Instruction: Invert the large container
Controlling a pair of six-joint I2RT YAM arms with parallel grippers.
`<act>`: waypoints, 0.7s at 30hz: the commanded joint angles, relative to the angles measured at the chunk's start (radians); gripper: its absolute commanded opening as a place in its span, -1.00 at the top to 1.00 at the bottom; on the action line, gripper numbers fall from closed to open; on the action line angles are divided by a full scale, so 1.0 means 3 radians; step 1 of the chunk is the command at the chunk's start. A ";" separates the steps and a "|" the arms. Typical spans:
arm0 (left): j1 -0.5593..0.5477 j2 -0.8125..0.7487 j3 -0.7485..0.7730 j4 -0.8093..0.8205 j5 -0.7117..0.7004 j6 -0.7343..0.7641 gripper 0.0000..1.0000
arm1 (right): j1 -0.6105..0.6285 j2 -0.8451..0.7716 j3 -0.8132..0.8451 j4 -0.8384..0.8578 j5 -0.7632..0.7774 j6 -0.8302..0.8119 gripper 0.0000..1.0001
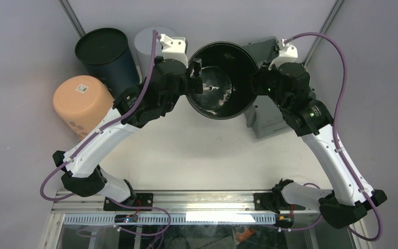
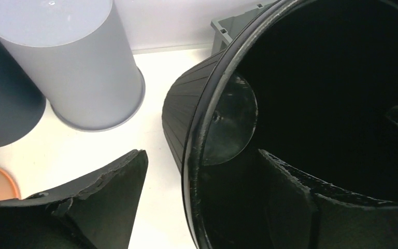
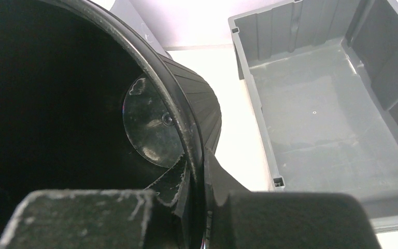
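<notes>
Right gripper (image 3: 199, 176) sits closest to the lens, clenched on the rim of the black bucket (image 3: 202, 111), one finger inside the wall and one outside. That is the large container, the piece we are after.

Biggest thing out there is the grey rectangular bin. It stands open side up on the tabletop (image 1: 197, 155), just right of the black bucket and below the right arm, with nothing in it. It looks like stiff moulded plastic, and I'd judge it light for its bulk. The walls are smooth and likely slippery, too broad for one jaw. The black bucket's lipped rim is the place to bite, one gripper on each opposite edge, rolling it over together.

Next down in size, the black bucket is upright between both wrists. Left gripper (image 2: 201, 155) straddles its rim with jaws released: the outer finger stands clear of the wall, though whether the inner one touches is hard to tell.

Far left, the dark bucket (image 1: 103, 49), orange bucket (image 1: 83, 98) and pale grey bucket (image 2: 67, 52) stand grouped together, well apart from the bin.
</notes>
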 commanded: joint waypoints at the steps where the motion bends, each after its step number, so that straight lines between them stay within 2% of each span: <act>1: -0.0021 -0.0035 0.0039 0.0084 0.0168 -0.0055 -0.42 | 0.0054 -0.0126 0.0044 0.0468 -0.0051 0.0155 1.00; 6: -0.0021 -0.0032 -0.0049 0.0089 0.0180 -0.0017 0.29 | 0.0103 -0.0140 0.0026 0.0459 -0.0058 0.0172 1.00; 12: -0.0014 -0.0002 -0.0146 0.0050 0.0009 0.0082 0.83 | 0.0116 -0.0259 -0.0069 0.0545 -0.0228 0.0116 1.00; 13: -0.0008 -0.0008 -0.0159 0.0054 -0.0024 0.0096 0.98 | 0.0116 -0.0277 -0.0075 0.0543 -0.0261 0.0115 1.00; 15: -0.0007 -0.0024 -0.0169 0.0069 -0.0065 0.0126 1.00 | 0.0118 -0.0299 -0.0081 0.0509 -0.0284 0.0134 1.00; 16: -0.0006 -0.0039 -0.0177 0.0094 -0.0083 0.0156 1.00 | 0.0117 -0.0307 -0.0075 0.0475 -0.0259 0.0167 0.84; 19: -0.0006 -0.0200 -0.0359 0.0343 -0.0147 0.0373 1.00 | 0.0115 -0.0354 -0.0068 0.0384 -0.0263 0.0237 -0.28; 21: -0.0006 -0.0395 -0.0598 0.0652 -0.0231 0.0535 1.00 | 0.0114 -0.0412 -0.0063 0.0358 -0.0347 0.0254 -0.60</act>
